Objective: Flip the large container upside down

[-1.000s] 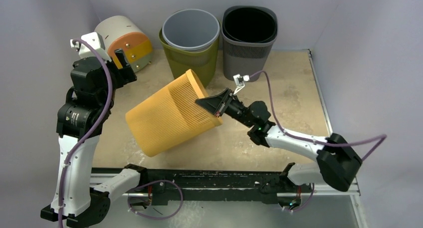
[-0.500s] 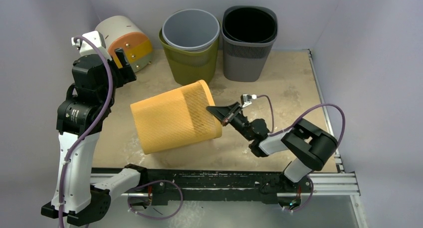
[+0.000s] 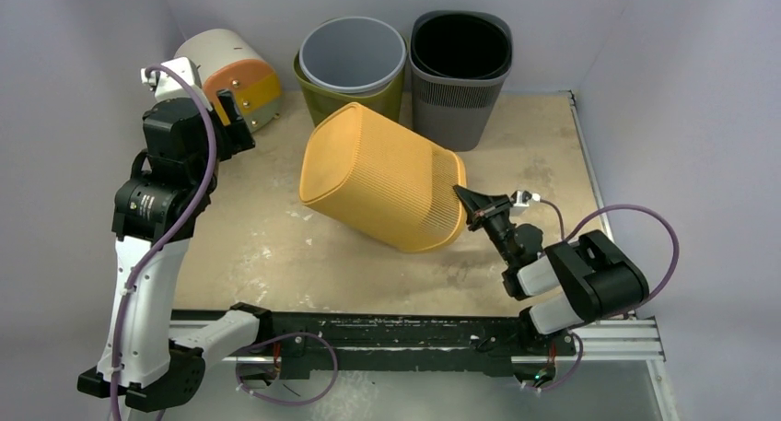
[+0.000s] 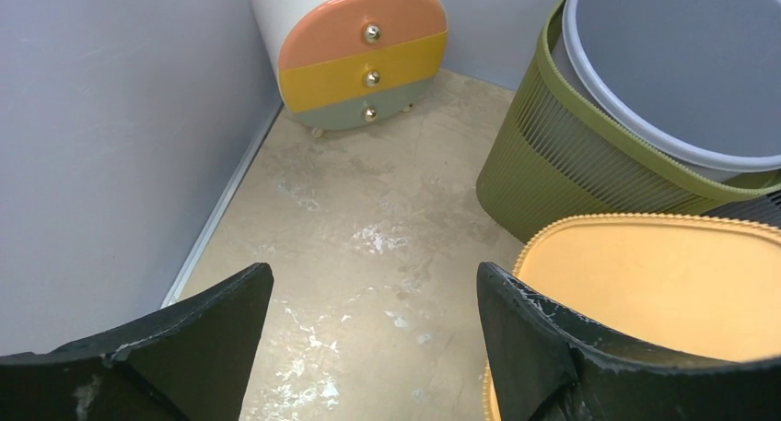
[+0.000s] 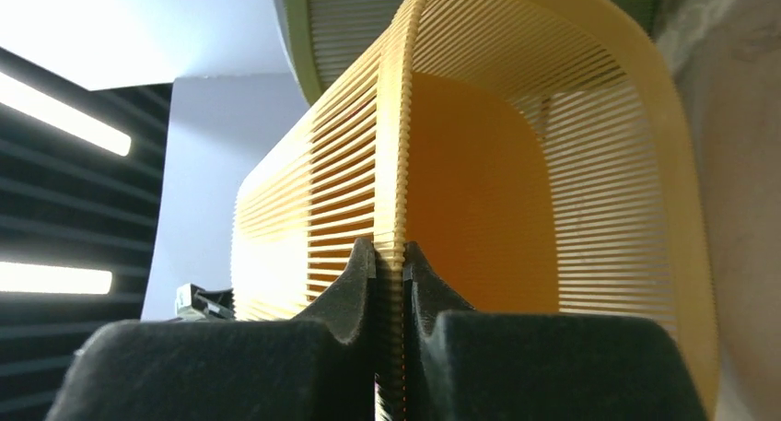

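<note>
The large container (image 3: 382, 177) is a yellow-orange ribbed basket. It stands tilted in the middle of the table, its closed base up and to the left, its open rim low on the right. My right gripper (image 3: 463, 200) is shut on that rim. In the right wrist view the two fingers (image 5: 355, 283) pinch the rim wall of the container (image 5: 479, 163), one outside and one inside. My left gripper (image 3: 235, 117) hangs open at the back left, apart from the container. Between its jaws (image 4: 373, 278) lies bare table, with the container's base (image 4: 663, 283) at the right.
A white drawer unit (image 3: 226, 76) with orange and yellow fronts lies at the back left. An olive basket (image 3: 355, 117) with a grey bin inside stands behind the container, and a dark grey bin (image 3: 459, 76) stands beside it. Walls close the left, back and right.
The container swung from lying on its side to base-up and tilted, shifting right and back. My right arm folded back toward its base, still gripping the rim. The left arm barely moved.
</note>
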`<state>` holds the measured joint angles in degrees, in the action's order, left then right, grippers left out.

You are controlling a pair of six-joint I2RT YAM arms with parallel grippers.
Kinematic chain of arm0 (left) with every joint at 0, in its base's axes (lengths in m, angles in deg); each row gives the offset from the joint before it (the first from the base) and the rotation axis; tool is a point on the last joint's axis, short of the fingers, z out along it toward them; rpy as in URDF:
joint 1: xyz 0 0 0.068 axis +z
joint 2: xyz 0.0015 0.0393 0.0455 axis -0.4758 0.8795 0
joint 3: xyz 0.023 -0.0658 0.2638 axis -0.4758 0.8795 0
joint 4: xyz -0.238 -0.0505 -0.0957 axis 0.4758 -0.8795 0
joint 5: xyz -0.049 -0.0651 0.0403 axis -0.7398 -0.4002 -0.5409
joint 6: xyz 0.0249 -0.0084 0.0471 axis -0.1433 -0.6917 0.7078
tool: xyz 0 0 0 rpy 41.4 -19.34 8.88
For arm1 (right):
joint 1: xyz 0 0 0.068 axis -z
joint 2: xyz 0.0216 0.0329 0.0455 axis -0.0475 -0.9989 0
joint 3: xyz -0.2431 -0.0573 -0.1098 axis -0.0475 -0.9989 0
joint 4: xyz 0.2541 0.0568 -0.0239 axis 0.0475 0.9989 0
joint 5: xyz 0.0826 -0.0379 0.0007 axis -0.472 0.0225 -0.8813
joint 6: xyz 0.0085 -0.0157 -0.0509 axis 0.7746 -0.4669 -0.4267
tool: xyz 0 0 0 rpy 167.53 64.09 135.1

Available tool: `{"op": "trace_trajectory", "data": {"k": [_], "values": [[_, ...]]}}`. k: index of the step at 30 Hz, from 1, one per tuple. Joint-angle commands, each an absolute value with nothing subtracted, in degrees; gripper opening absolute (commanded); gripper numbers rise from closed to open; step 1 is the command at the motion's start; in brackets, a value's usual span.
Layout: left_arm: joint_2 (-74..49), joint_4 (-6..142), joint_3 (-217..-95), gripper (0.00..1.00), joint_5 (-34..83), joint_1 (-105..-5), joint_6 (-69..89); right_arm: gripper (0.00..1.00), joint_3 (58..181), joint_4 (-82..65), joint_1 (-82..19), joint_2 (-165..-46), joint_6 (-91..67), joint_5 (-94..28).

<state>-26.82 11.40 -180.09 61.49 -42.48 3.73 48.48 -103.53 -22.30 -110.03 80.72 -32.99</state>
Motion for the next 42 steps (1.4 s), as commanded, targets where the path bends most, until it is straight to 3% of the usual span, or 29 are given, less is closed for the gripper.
{"op": "trace_trajectory", "data": {"k": [1, 3, 7, 17, 18, 19, 23, 27, 30, 33, 36, 42], "values": [[-27.7, 14.1, -178.0, 0.78, 62.0, -42.8, 3.2, 0.09, 44.7, -124.5, -20.3, -116.0, 72.2, -42.5], [-28.0, 14.4, -176.8, 0.78, 62.2, -42.8, 3.4, 0.27, 44.9, -124.5, -19.7, -117.6, 70.9, -43.0], [-28.2, 15.2, -174.6, 0.78, 62.1, -42.8, 3.6, 0.52, 44.5, -124.4, -18.4, -120.5, 69.8, -43.2], [-28.2, 16.8, -172.1, 0.78, 61.6, -42.8, 3.6, 0.62, 44.9, -123.7, -16.9, -122.0, 67.2, -45.0], [-28.1, 16.8, -172.1, 0.78, 61.5, -42.8, 3.7, 0.71, 44.9, -123.1, -16.9, -122.2, 66.7, -45.2], [-28.0, 16.7, -172.1, 0.78, 61.4, -42.8, 3.7, 0.74, 44.9, -122.6, -16.9, -122.3, 66.3, -45.3], [-27.8, 16.9, -171.6, 0.78, 61.1, -42.8, 3.9, 0.75, 45.2, -117.9, -16.8, -121.9, 63.9, -45.5], [-27.8, 17.3, -171.3, 0.78, 60.7, -42.8, 4.0, 0.77, 49.6, -103.0, -16.7, -116.5, 58.6, -46.6], [-27.7, 17.5, -171.3, 0.78, 60.4, -42.8, 4.2, 0.78, 57.1, -78.0, -16.8, -107.0, 48.9, -44.4], [-27.3, 17.7, -171.7, 0.78, 59.3, -42.8, 4.6, 0.79, 67.5, -47.8, -17.3, -96.5, 33.1, -31.5], [-26.7, 18.4, -172.3, 0.78, 57.2, -42.8, 4.6, 0.79, 76.5, -27.7, -17.3, -92.6, 25.0, -23.0], [-24.6, 18.9, -176.4, 0.78, 55.8, -42.8, 4.9, 0.79, 82.9, -17.8, -21.5, -95.9, 23.5, -18.5]]}}
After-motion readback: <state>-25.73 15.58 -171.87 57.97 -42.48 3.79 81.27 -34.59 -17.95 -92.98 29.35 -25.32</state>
